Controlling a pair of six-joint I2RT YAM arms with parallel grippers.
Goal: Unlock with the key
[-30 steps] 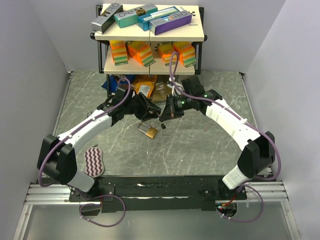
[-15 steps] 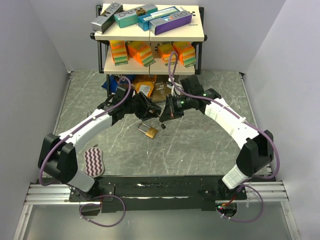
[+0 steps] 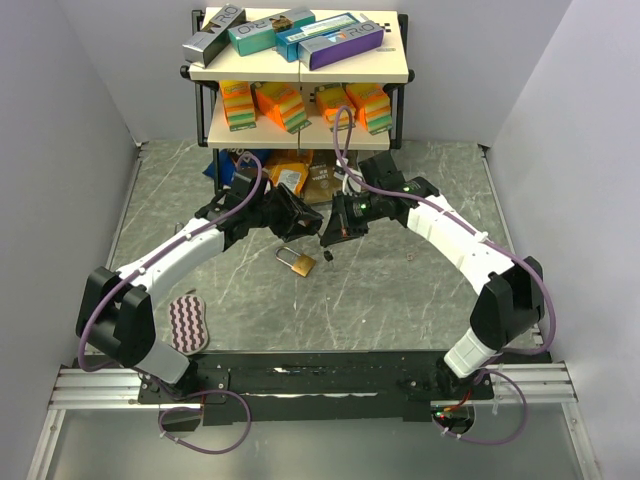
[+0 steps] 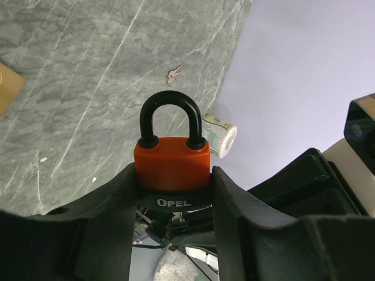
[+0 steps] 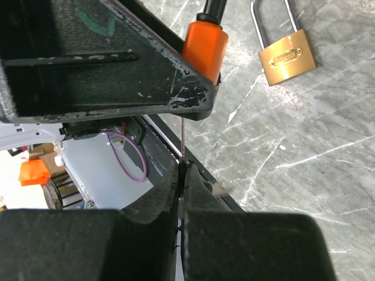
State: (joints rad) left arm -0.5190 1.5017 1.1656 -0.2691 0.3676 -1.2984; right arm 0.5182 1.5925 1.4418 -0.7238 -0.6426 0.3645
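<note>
My left gripper (image 4: 173, 196) is shut on an orange padlock (image 4: 173, 164) with a black shackle and holds it above the table. The padlock also shows in the right wrist view (image 5: 204, 44). My right gripper (image 5: 183, 171) is shut on a thin key (image 5: 183, 140), seen edge-on. The key's blade points at the underside of the left gripper, and its tip is hidden behind a black finger. In the top view the left gripper (image 3: 303, 220) and the right gripper (image 3: 330, 228) meet tip to tip at mid-table.
A brass padlock (image 3: 297, 262) lies on the table just below the grippers and shows in the right wrist view (image 5: 286, 54). Small loose keys (image 4: 173, 74) and a paper roll (image 4: 221, 134) lie on the table. A shelf (image 3: 300, 70) of boxes stands behind. A striped pad (image 3: 188, 322) lies front left.
Almost nothing has changed. The right gripper has hardly moved with the key. The left arm holds still.
</note>
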